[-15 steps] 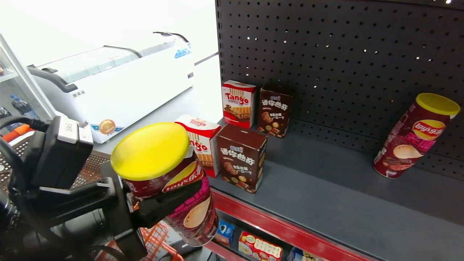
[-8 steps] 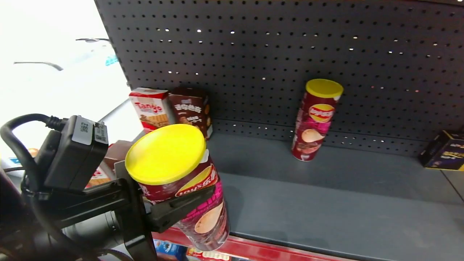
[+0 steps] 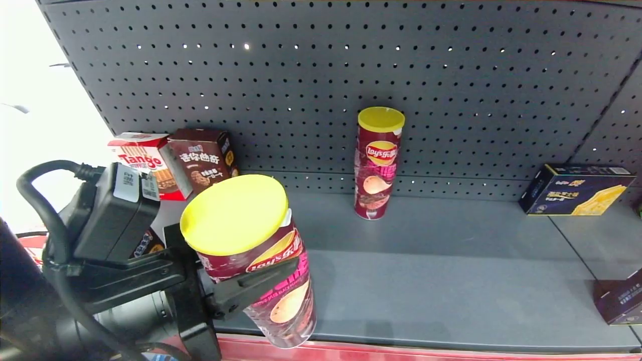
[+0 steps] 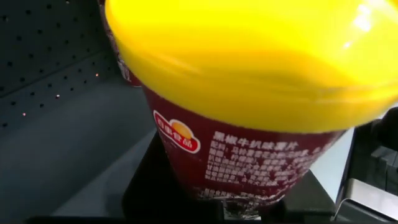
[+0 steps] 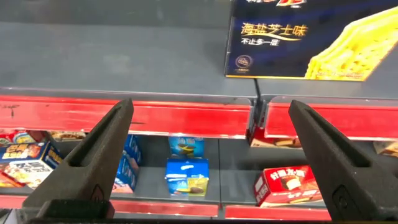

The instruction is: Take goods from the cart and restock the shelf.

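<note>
Two chip cans: your left gripper (image 3: 241, 288) is clamped on the near can (image 3: 235, 220) by the shelf's (image 3: 451, 281) front edge; the far can (image 3: 377, 165) stands upright at the pegboard (image 3: 301, 75). Your right gripper (image 5: 210, 107) gapes wide.

The held can (image 3: 261, 271) is maroon with pink patches and a yellow lid, like the standing can (image 3: 377, 165). The shelf (image 3: 451, 281) is dark grey, and its pegboard back (image 3: 451, 75) is dotted with holes. On it sit a red-and-white box (image 3: 145, 163), a brown box (image 3: 200, 160) and a navy box (image 3: 577, 190) printed with yellow.
</note>
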